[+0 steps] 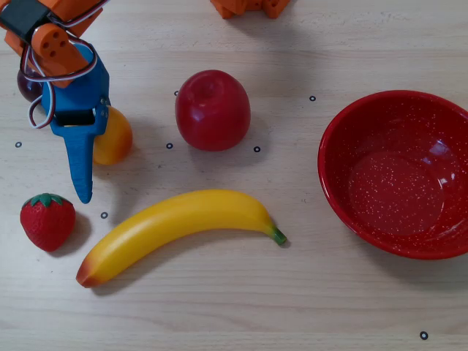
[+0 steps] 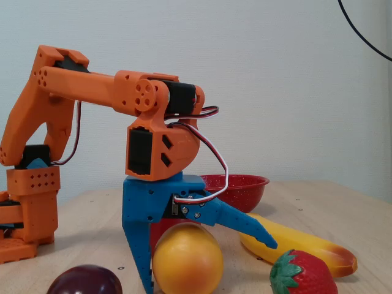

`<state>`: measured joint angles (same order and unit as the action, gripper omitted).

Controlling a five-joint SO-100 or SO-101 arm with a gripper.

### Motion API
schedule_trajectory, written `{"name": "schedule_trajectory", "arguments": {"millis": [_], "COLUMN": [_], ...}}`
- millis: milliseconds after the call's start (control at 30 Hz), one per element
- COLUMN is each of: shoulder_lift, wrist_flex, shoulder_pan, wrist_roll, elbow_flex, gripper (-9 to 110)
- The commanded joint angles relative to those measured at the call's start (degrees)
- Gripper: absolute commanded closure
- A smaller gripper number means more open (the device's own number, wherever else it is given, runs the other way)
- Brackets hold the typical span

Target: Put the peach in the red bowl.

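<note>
Claw: the blue two-finger claw on the orange arm is spread wide, one finger either side of the peach, gripping nothing as far as the fixed view shows.
Peach: the round yellow-orange plastic peach rests on the pale wooden desk, partly hidden under the claw in the overhead view.
Bowl: the large glossy red speckled bowl sits well apart, at the right edge of the overhead view.
Neighbours: a red apple, yellow plastic banana, red strawberry and dark purple plum.
</note>
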<state>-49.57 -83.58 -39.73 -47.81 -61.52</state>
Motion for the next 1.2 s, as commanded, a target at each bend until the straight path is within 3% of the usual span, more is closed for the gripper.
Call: {"name": "schedule_trajectory", "arguments": {"millis": [0, 1167], "shoulder_lift": [-4.2, -4.5], "wrist_flex": [1.6, 3.3], "shoulder_pan": [-0.2, -0.5], "wrist_roll": [-1.1, -3.0], "elbow_flex": [-0.2, -2.0], "gripper": [37, 59]}}
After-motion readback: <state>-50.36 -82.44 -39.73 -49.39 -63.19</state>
